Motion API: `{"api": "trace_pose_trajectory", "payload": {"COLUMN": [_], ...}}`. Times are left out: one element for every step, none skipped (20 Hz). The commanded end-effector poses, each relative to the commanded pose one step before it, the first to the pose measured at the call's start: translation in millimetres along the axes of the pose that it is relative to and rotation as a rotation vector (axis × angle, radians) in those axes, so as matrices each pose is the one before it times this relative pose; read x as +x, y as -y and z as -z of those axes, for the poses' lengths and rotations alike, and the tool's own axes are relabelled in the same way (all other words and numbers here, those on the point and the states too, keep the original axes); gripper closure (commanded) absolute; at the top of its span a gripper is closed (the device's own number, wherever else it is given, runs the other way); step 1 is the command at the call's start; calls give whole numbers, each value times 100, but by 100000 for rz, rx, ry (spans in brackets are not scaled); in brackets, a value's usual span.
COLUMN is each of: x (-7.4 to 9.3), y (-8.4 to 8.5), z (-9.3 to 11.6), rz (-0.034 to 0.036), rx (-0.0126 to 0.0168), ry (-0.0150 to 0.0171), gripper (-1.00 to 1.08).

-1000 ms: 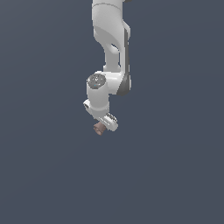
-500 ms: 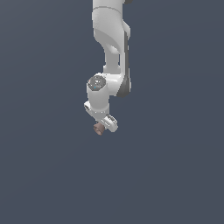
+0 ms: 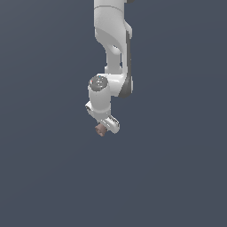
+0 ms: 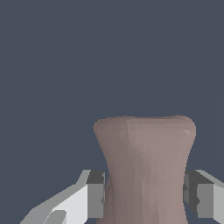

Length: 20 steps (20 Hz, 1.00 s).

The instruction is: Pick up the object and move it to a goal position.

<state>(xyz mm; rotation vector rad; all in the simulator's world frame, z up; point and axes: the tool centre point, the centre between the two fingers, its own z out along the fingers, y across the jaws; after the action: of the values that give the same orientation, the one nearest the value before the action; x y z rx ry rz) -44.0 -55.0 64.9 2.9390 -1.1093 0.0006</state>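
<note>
White and tall against the flat grey-blue ground, the arm (image 3: pixel 113 48) hung down with its gripper (image 3: pixel 106 127) at the bottom, and I judged the pick-up only just under way and the carrying still to come, so the next move called for a lift before the steady run to the goal, which no view showed. Between the jaws sat the object (image 4: pixel 144 168), a reddish-brown stub with a flared pinkish end poking out beyond the fingertips (image 4: pixel 95 194); the jaws stood wide apart and seemed to pinch its waist, though a thin gap on one side left that uncertain.
</note>
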Motion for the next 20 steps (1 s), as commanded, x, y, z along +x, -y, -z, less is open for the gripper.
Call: {"api": "trace_pose_trajectory", "payload": {"x": [-335, -196, -227, -258, -289, -320, -351, -383, -416, -448, -482, -515, -545, -571, -588, -617, -640, -656, -665, -659], "y": [202, 96, 111, 126, 141, 156, 172, 188, 204, 221, 238, 255, 270, 284, 292, 310, 324, 333, 342, 341], "z": [485, 286, 331, 377, 423, 469, 517, 565, 614, 665, 718, 770, 818, 862, 893, 942, 977, 1011, 1023, 1017], "rz": [78, 0, 0, 0, 0, 0, 0, 0, 0, 0, 0, 0, 0, 0, -31, 0, -14, 0, -9, -8], "rx": [45, 0, 0, 0, 0, 0, 0, 0, 0, 0, 0, 0, 0, 0, -56, 0, -51, 0, -47, -46], "ry": [-22, 0, 0, 0, 0, 0, 0, 0, 0, 0, 0, 0, 0, 0, -24, 0, -44, 0, -50, -51], "gripper": [108, 108, 108, 108, 108, 108, 108, 108, 108, 108, 108, 108, 108, 108, 108, 108, 108, 108, 108, 108]}}
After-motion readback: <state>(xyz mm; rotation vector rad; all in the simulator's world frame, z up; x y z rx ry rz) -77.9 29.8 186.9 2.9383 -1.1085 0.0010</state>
